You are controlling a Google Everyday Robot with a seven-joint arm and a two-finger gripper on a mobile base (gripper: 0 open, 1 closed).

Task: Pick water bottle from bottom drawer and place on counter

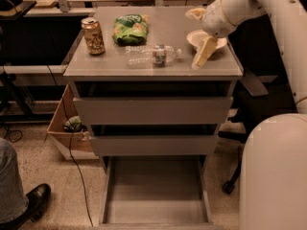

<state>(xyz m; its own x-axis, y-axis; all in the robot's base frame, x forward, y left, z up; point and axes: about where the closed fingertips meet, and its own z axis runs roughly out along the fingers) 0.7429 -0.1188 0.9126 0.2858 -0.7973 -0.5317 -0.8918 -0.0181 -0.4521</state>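
The water bottle (pixel 152 54), clear with a dark label band, lies on its side on the counter (pixel 115 67), cap toward the right. My gripper (pixel 202 52) hangs over the counter's right side, to the right of the bottle and apart from it, in front of a white bowl. It holds nothing. The bottom drawer (pixel 156 194) is pulled out at the foot of the cabinet and its tray holds nothing.
A gold-tan can (pixel 93 36) stands at the counter's left. A green snack bag (pixel 129 28) lies behind the bottle. A white bowl (pixel 201 37) sits at the right. A cardboard box (pixel 67 133) and a person's shoe (pixel 33 200) are on the floor at left.
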